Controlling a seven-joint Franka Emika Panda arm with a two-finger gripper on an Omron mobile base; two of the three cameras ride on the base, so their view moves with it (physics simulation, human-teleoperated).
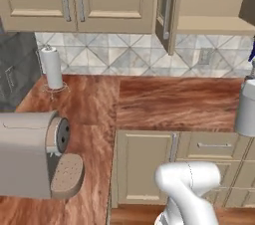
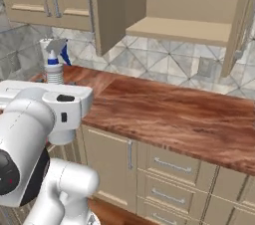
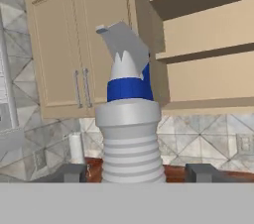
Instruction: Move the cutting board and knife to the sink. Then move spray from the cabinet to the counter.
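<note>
The small pale-grey spray bottle with its white-and-blue trigger nozzle (image 3: 130, 119) sits between the gripper (image 3: 134, 172) jaws, which stand wide and look clamped on its ribbed body. It is out of the open beige wall cabinet (image 2: 179, 30), at nine o'clock in the right base view, over the reddish-brown wood-grain worktop (image 2: 169, 114). Judging by that, only setting down remains. A grey-brown coffee machine (image 1: 30, 152) and white paper-towel roll (image 1: 51, 67) share the surface below patterned grey tiles.

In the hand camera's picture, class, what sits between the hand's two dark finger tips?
The spray stands upright between them in the hand view, its ribbed grey body filling the gap, fingertips on either side.
</note>
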